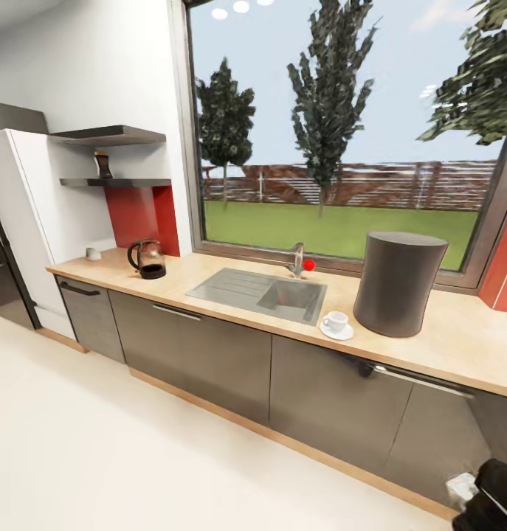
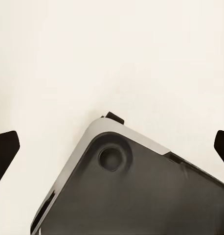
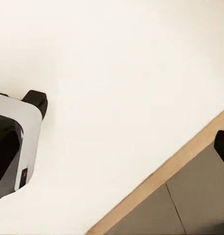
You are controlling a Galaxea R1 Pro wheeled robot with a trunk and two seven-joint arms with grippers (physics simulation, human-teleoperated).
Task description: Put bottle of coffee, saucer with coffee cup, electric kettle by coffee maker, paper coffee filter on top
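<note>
Cup (image 1: pixel 335 321) on saucer (image 1: pixel 336 332) beside coffee maker (image 1: pixel 398 283).

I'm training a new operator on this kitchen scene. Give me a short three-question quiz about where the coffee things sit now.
1. True or false: the coffee cup sits on the saucer.
2. Where is the bottle of coffee? A) by the sink B) on the kitchen shelf C) on the floor
3. Which task item stands on the kitchen countertop left of the sink?

Key: 1 true; 2 B; 3 the electric kettle.
</note>
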